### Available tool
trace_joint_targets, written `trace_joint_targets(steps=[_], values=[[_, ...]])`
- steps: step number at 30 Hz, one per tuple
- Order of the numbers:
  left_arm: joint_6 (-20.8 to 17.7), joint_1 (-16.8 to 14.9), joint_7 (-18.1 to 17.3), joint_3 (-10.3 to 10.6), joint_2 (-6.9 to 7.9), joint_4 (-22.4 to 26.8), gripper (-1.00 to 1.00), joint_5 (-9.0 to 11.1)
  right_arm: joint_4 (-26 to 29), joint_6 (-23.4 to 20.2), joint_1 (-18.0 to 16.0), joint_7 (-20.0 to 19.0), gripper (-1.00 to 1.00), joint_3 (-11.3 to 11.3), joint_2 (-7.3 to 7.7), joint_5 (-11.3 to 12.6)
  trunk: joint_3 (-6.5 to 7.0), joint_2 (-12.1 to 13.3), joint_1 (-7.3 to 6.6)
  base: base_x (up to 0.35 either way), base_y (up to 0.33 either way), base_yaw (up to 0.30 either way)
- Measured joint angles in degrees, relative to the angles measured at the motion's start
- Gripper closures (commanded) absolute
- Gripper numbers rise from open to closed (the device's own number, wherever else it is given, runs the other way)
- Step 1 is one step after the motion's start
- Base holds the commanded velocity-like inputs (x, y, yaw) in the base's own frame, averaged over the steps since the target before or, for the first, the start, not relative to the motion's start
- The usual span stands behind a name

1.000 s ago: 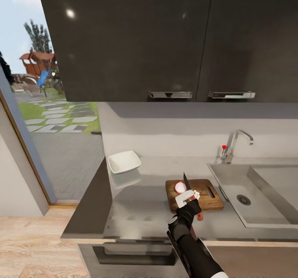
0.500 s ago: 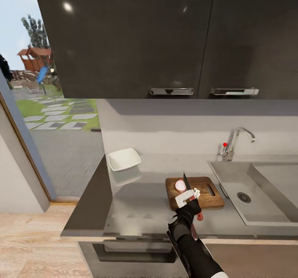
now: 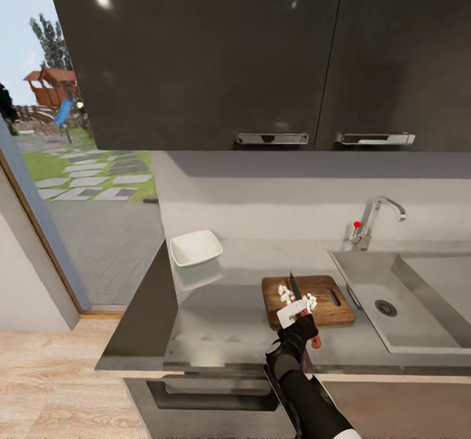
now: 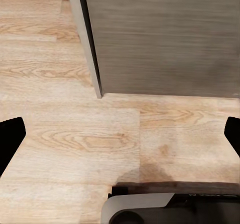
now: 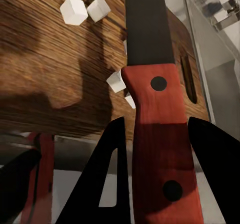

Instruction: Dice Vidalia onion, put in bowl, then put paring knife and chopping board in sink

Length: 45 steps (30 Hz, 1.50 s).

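The right gripper (image 3: 302, 308) is clamped on the paring knife (image 5: 150, 58), blade over the chopping board (image 3: 324, 295). The Vidalia onion (image 3: 285, 292) lies there as white dice, so cutting looks finished. Next, the dice likely go to the bowl (image 3: 195, 247), well apart on the grey countertop (image 3: 222, 321). The left gripper (image 4: 120, 134) hangs apart over wood floor.

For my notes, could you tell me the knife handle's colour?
Red-orange with two dark rivets on the paring knife's handle, clearest in the right wrist view.
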<state>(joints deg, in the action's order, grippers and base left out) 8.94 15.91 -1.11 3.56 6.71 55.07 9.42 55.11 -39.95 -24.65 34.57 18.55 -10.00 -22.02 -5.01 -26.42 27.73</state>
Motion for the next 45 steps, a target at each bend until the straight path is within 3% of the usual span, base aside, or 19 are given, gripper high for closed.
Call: trace_joint_targets(steps=[9,13,15,18,21,25,42,45], values=[[0.00,-0.01,0.00,0.00,0.00,0.00,-1.00,0.00,2.00,0.14,0.00,0.23,1.00,-0.28,0.00,-0.39,-0.33,-0.01,0.00,0.000,0.000,0.000],[0.00,0.00,0.00,0.00,0.00,-0.04,-1.00,0.00,13.04,0.36,-0.01,0.13,1.00,-1.76,0.00,-0.25,-0.33,-0.01,0.00,0.000,0.000,0.000],[0.00,0.00,0.00,0.00,0.00,-0.08,-1.00,0.00,16.97,0.46,0.00,0.04,1.00,-4.20,0.01,2.22,-0.33,-0.01,0.00,0.000,0.000,0.000],[0.00,0.00,0.00,0.00,0.00,-0.09,-1.00,0.00,20.33,0.48,0.00,0.04,1.00,-5.44,0.00,8.34,-0.28,-0.01,-0.01,0.000,-0.002,0.000],[0.01,0.00,0.00,0.01,-0.07,-0.04,-1.00,0.00,21.13,0.44,0.00,0.03,1.00,-5.65,0.00,11.31,-0.05,-0.01,-0.01,0.000,-0.141,0.000],[0.02,-0.01,0.00,0.04,-0.71,-0.03,-1.00,-0.07,21.25,0.46,0.00,0.01,1.00,-5.68,0.00,11.82,0.32,-0.01,-0.01,0.000,-0.279,0.000],[0.02,-0.01,0.00,0.06,-0.79,-0.03,-1.00,-0.09,21.26,0.46,0.00,0.02,1.00,-5.68,0.00,12.25,1.89,0.00,-0.01,0.000,-0.301,0.000],[0.02,-0.02,0.00,0.02,-0.79,-0.02,-1.00,-0.09,21.26,0.53,0.00,0.09,1.00,-5.66,0.00,13.80,2.17,0.00,-0.01,0.000,-0.302,0.000]])
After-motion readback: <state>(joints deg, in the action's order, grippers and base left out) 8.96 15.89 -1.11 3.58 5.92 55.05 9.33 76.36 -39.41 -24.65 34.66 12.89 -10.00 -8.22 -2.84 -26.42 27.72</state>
